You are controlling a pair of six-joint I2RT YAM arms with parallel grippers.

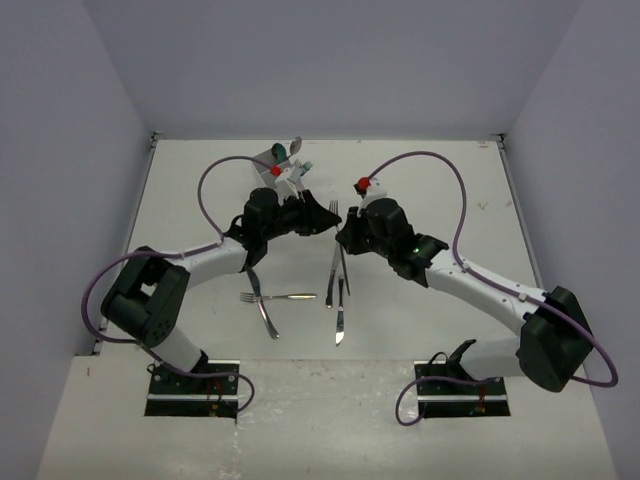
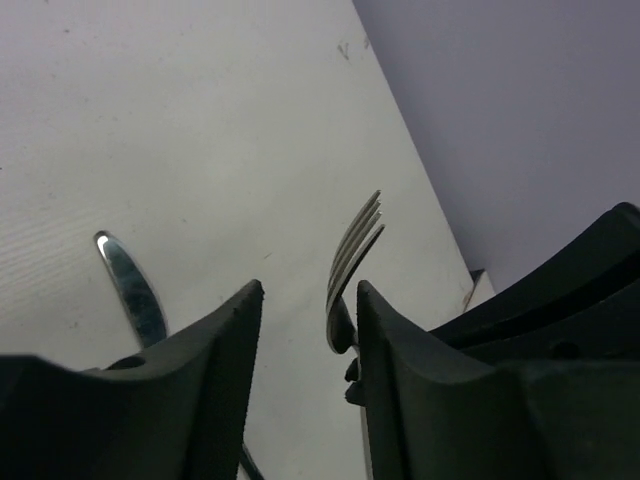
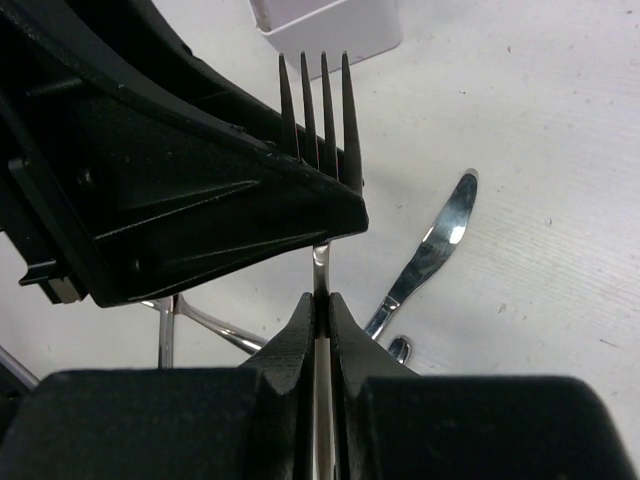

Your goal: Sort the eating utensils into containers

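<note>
The right end effector [image 3: 321, 305] pinched the fork [image 3: 327, 130] by its neck. The left end effector [image 2: 308, 292] stood half-spread around that fork's head, not clamping it.

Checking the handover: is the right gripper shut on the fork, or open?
Shut on it: the right gripper jaws pinch the fork handle with no gap.

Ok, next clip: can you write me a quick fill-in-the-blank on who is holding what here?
1. The right gripper is shut on the handle of a silver ____.
2. The left gripper, with its jaws apart, has a finger on each side of the fork's ____.
3. The knife lies flat on the ____, and neither gripper touches it.
Missing words: fork; tines; table.
</note>
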